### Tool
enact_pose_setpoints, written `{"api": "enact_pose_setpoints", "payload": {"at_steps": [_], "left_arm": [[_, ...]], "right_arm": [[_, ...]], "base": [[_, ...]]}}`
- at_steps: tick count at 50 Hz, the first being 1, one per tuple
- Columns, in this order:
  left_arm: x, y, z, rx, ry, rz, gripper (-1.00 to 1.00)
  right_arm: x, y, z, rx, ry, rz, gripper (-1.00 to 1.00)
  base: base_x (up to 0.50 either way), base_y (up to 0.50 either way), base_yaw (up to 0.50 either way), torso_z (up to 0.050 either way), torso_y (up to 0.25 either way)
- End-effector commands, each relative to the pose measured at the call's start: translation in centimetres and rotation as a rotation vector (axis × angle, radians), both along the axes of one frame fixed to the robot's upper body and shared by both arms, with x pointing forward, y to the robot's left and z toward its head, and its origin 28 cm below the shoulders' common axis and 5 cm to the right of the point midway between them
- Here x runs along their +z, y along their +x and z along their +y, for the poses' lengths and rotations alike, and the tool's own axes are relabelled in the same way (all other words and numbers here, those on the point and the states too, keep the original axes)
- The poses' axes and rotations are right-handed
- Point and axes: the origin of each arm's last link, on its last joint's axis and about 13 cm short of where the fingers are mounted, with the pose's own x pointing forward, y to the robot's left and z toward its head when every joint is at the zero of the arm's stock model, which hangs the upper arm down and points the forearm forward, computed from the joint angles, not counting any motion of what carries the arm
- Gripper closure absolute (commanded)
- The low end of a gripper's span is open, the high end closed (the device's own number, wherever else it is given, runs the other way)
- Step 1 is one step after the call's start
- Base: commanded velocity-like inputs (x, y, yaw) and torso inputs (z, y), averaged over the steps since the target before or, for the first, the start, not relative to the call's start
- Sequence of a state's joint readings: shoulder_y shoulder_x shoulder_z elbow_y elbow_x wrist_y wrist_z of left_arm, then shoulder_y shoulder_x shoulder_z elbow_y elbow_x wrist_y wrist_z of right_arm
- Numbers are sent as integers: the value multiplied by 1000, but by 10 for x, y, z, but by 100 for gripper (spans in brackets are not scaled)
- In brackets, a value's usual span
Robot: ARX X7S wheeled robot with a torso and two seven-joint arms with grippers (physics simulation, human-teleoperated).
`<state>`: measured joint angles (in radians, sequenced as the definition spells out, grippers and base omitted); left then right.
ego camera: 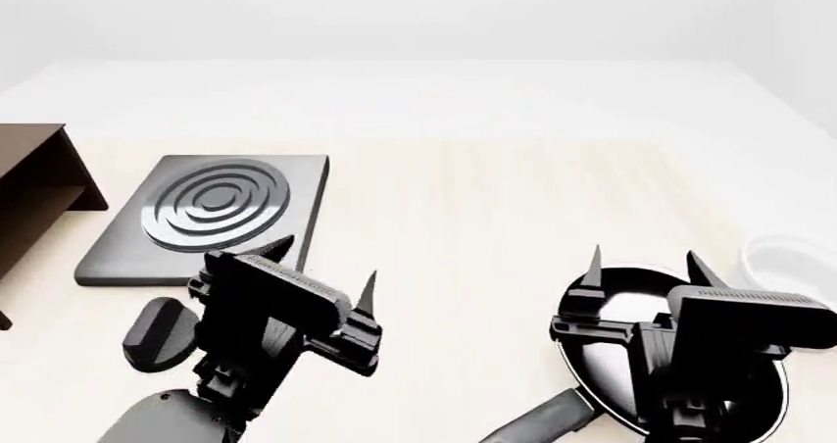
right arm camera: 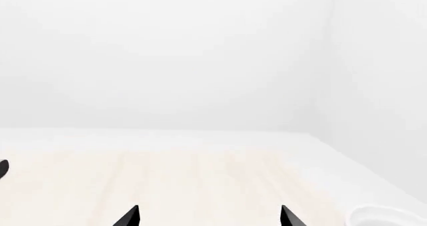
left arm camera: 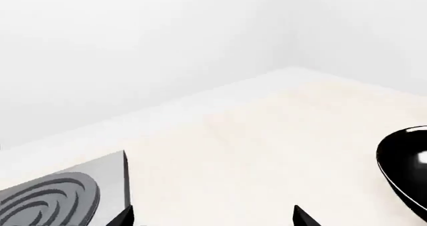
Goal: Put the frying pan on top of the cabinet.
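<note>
The black frying pan lies on the pale table at the front right, its dark grey handle pointing to the front left. My right gripper is open and empty, hovering over the pan. The pan's glossy rim also shows in the left wrist view. My left gripper is open and empty, just in front of the hotplate. The dark brown cabinet stands at the far left, partly cut off. In the wrist views both pairs of fingertips stand wide apart: left, right.
A grey square hotplate with concentric rings sits between cabinet and pan; its corner shows in the left wrist view. A small white bowl sits at the right edge, also in the right wrist view. White walls surround the table.
</note>
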<state>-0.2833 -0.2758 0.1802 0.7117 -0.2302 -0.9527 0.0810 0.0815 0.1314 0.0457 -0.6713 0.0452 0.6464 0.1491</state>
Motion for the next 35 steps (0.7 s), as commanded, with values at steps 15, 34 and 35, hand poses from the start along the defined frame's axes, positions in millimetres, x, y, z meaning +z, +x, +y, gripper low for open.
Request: {"api": "enact_pose_setpoints", "payload": {"at_steps": [15, 34, 35], "left_arm": [[74, -14, -24, -759, 113, 411, -100], [68, -19, -51, -731, 152, 558, -100], [66, -20, -52, -727, 158, 566, -100]], "right_arm": [[4, 1, -2, -11, -17, 4, -100], [0, 3, -2, -6, -16, 5, -100], [0, 3, -2, -6, -15, 8, -100]], "base": [[0, 0, 0, 0, 0], [0, 0, 0, 0, 0], [0, 0, 0, 0, 0]]}}
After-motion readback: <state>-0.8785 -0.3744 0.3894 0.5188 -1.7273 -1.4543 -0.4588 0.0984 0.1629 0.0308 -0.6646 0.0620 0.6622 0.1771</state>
